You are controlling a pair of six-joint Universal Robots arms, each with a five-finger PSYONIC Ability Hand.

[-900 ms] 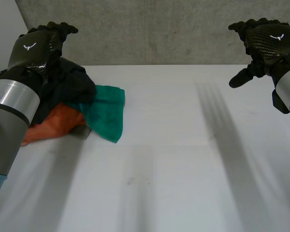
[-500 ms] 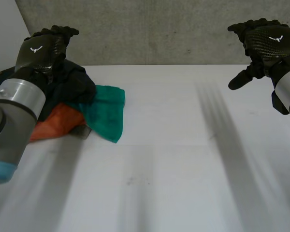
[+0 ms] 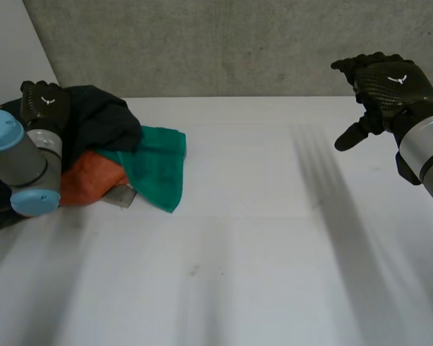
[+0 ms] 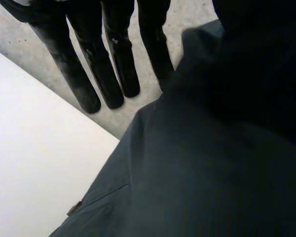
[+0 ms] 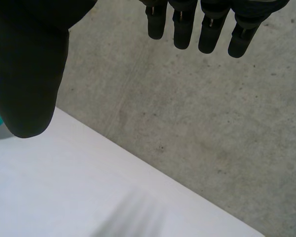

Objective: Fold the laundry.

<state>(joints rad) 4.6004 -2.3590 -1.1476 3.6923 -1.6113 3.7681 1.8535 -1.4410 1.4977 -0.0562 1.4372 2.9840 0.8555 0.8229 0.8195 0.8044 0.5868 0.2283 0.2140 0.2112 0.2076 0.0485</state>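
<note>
Left wrist view: the left hand (image 4: 99,64) is seen with its fingers straight and held side by side, nothing being gripped. The fingertips are set against the concrete wall (image 4: 187,12), past the far edge of the white desk (image 4: 34,168). Just beside and under the palm the dark garment (image 4: 197,168) is heaped, and a small tag (image 4: 74,208) is shown at its hem near the desk surface.

In the head view the left hand (image 3: 43,102) is laid on the far left part of the dark garment (image 3: 105,119), with the left arm (image 3: 18,155) bent in front of it. The laundry is gathered in 1 pile at the far left corner of the desk (image 3: 274,252). The dark garment is placed on top. The orange cloth (image 3: 94,180) is tucked below it on the near side. The green cloth (image 3: 155,162) is spread from the pile toward the desk's middle; its long axis runs from far to near, and 1 corner is pointed at the near edge. A grey piece (image 3: 124,196) is exposed under the orange and green cloths.

The right hand (image 3: 386,83) is held in the air over the far right of the desk, well apart from the pile. Its fingers are loosely bent, its thumb is stuck out toward the desk's middle, and nothing is held.
</note>
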